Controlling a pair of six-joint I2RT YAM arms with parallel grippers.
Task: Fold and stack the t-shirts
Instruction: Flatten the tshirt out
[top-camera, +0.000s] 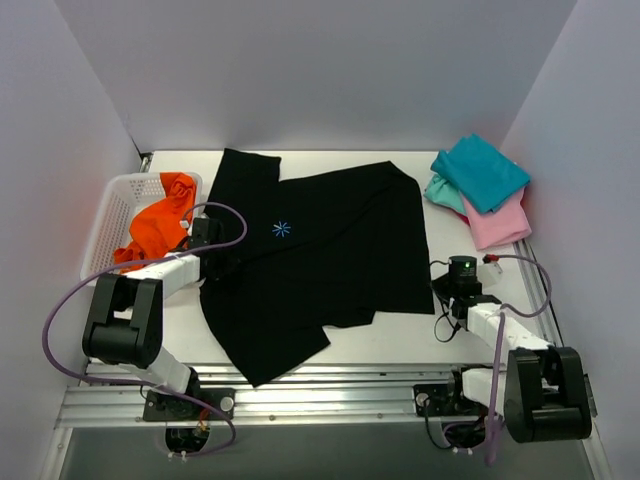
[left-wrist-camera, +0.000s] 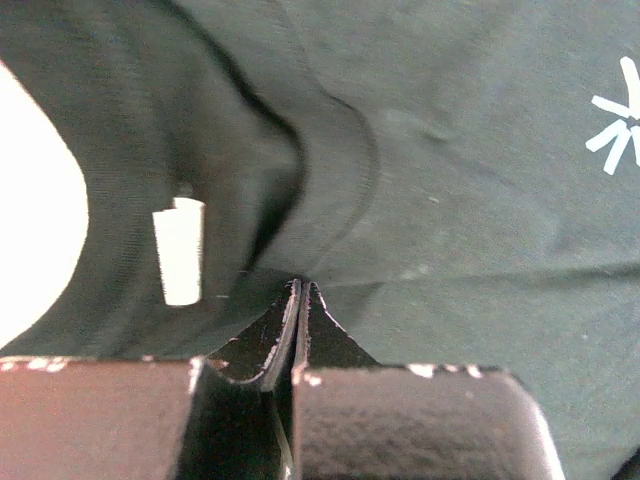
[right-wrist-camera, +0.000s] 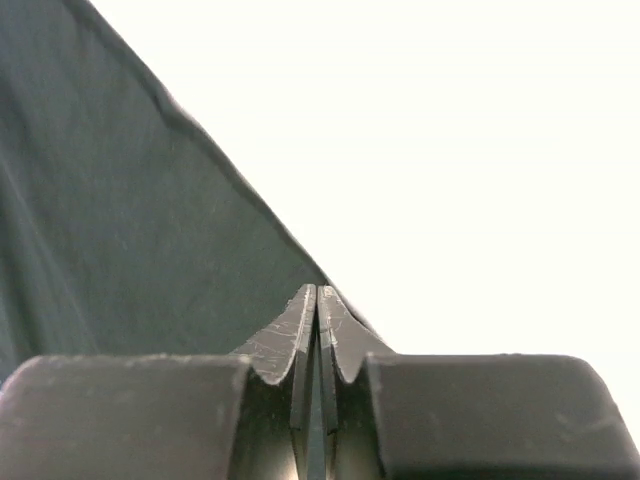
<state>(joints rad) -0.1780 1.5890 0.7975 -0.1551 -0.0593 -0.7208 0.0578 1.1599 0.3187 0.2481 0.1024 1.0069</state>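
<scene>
Black t-shirt (top-camera: 330, 250) spread front-up across mid-bench (top-camera: 400, 335), starburst chest mark (top-camera: 282, 229) showing.

Most likely to fail at the hem end. Left claw (left-wrist-camera: 301, 285) clamped shut on a small pucker of black cloth just beside the neck label (left-wrist-camera: 180, 252). Thin bite only: apt to slip out under a quick lift, or to carry one layer and skew the fold.

More doubt at the hem. Right claw (right-wrist-camera: 316, 290) pressed together with no gap, tips at the very edge of the cloth; cannot tell whether holding any of it. With nothing held there, expect dragging and bunching under a one-sided pull, not a clean fold.

Also noted: near sleeve (top-camera: 270, 355) close to the front rail (top-camera: 330, 385), liable to trail off or catch. Purple cable (top-camera: 244, 226) looping above the cloth by the left claw, a possible snag.

Judged collar to the left, hem to the right. Long axis side to side across the bench, tilted a little. Far sleeve (top-camera: 250, 165) toward the back wall, near sleeve toward the arms.

Further out: folded teal t-shirt (top-camera: 485, 170) on pink t-shirt (top-camera: 497, 222) at the far right corner, near the hem but apart from it. Orange t-shirt (top-camera: 160, 220) heaped in white mesh basket (top-camera: 105, 215) at far left, near the left claw. Risk of nudging the basket on a wide swing.
</scene>
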